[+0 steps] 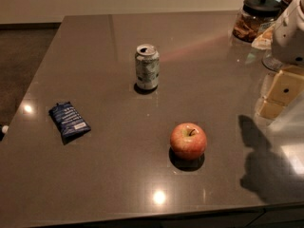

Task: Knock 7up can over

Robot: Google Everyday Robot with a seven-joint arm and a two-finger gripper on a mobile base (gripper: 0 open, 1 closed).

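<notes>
Jaws: you cannot tell whether they stand apart or together. Your gripper (278, 96) hangs at the right edge, well apart from the can (147, 66), which stands upright toward the back of the surface (95, 184). Push low and it may slide rather than tip; sweep wide and you may roll the apple (188, 140). Nothing printed on the can or the blue packet (69, 121) can be read.

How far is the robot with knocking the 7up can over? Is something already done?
Done: nothing visible; the 7up can stands upright on the counter. In hand: the gripper is at the right edge of the view, well apart from the can. Left: reach past the apple to the can and tip it over.
</notes>
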